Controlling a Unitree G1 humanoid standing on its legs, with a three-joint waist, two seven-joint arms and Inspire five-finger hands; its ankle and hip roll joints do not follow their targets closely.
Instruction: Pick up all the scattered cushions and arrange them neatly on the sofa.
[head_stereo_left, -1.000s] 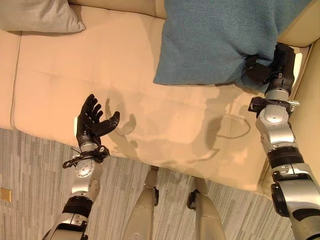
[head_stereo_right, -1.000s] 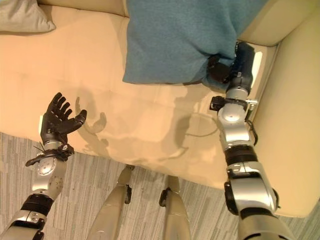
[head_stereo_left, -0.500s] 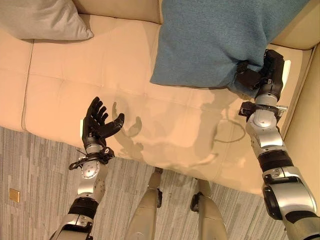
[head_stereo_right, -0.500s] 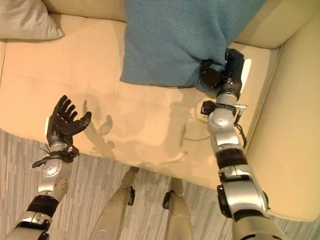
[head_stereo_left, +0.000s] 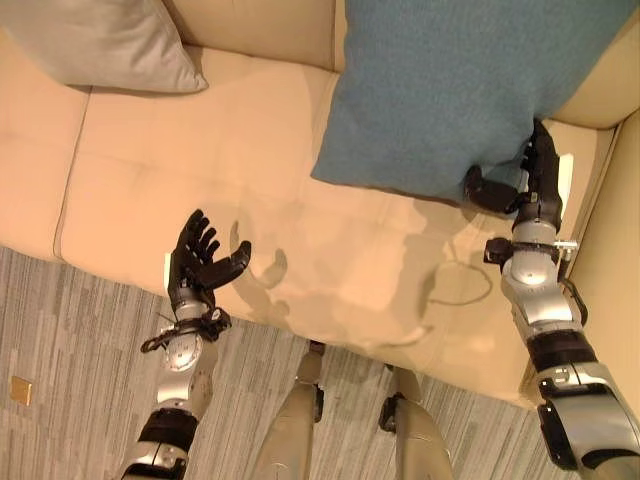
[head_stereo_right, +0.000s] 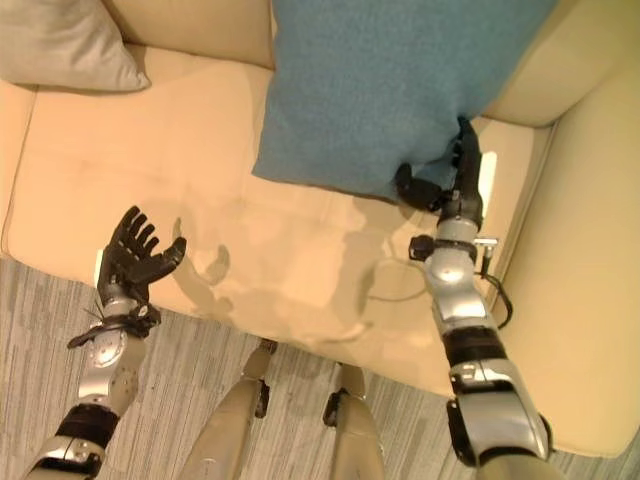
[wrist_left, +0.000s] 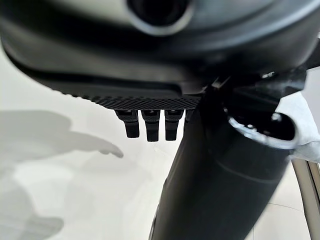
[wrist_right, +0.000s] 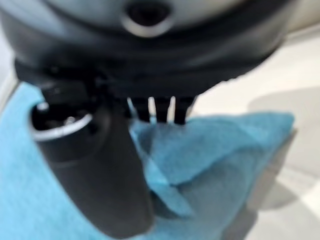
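Blue cushion (head_stereo_left: 450, 90) leans on sofa (head_stereo_left: 200, 170) backrest, right end; long axis runs up toward backrest. My right hand (head_stereo_left: 525, 185) at its lower right corner, thumb and fingers letting go of fabric. Left hand (head_stereo_left: 200, 265) splayed, empty, well apart. Grey cushion (head_stereo_left: 100, 40) far left. Since earlier frame: grip looser

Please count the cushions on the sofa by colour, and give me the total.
Blue cushion, being let go at its corner by the right hand: 1
Grey cushion, at the sofa's left end: 1
Total: 2
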